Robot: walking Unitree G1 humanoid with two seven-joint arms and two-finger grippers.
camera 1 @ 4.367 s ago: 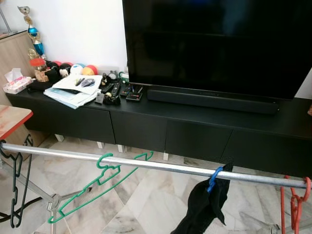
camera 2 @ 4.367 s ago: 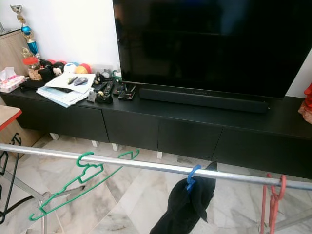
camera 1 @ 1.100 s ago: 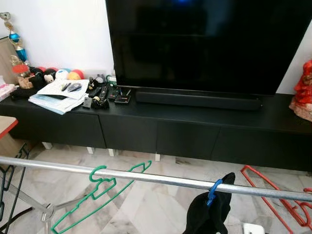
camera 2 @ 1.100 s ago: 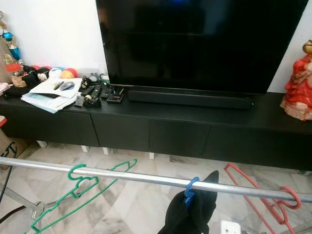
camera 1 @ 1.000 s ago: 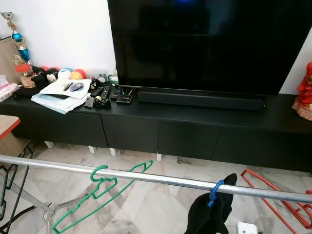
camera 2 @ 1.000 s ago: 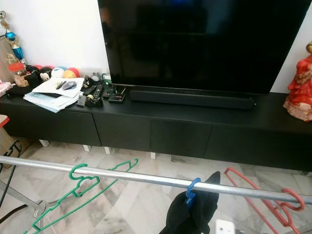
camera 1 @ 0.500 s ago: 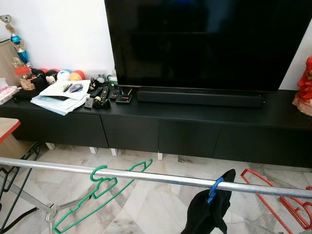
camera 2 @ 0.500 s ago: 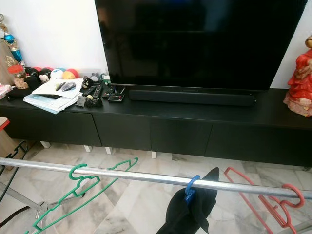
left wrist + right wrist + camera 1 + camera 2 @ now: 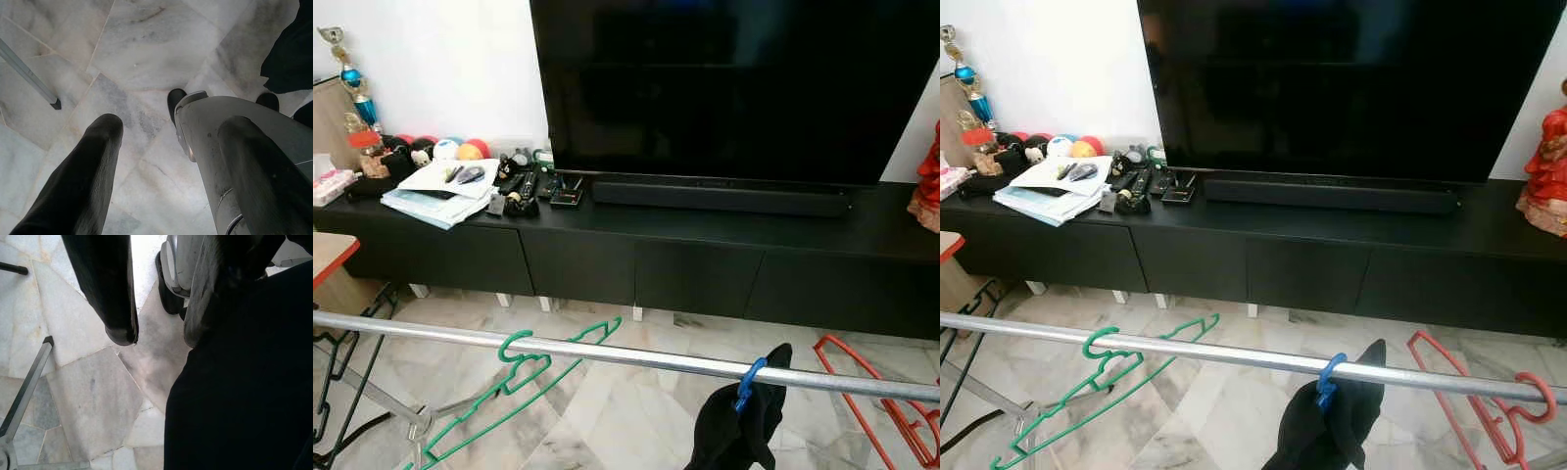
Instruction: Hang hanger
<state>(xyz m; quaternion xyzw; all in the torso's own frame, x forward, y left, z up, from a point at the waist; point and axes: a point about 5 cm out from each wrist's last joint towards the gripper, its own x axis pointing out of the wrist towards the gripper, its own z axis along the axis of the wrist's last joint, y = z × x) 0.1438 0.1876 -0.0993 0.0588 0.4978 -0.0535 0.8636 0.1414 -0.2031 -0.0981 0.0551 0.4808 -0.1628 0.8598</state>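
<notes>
A silver clothes rail (image 9: 607, 352) crosses the foreground. On it a green hanger (image 9: 530, 364) hangs left of the middle. Right of the middle, a blue hook (image 9: 747, 377) carries a black garment (image 9: 739, 431). A red hanger (image 9: 1533, 376) is hooked near the rail's right end, its body tilted away toward the TV stand. My right gripper (image 9: 157, 338) hangs open above the marble floor beside the black garment (image 9: 244, 396), holding nothing. My left gripper (image 9: 171, 126) also hangs open over the floor, next to my silver leg (image 9: 195, 127).
Behind the rail stands a long black TV stand (image 9: 705, 225) with a large TV (image 9: 734, 88), a soundbar, remotes, papers (image 9: 435, 186) and a red figurine (image 9: 1547, 166). Black hangers (image 9: 323, 392) and the rack's slanted leg (image 9: 372, 397) sit at the left.
The camera has shifted slightly. The red hanger, straight down 4.4 s ago, now leans out behind the rail. A pale part at the bottom edge one second ago has left the view.
</notes>
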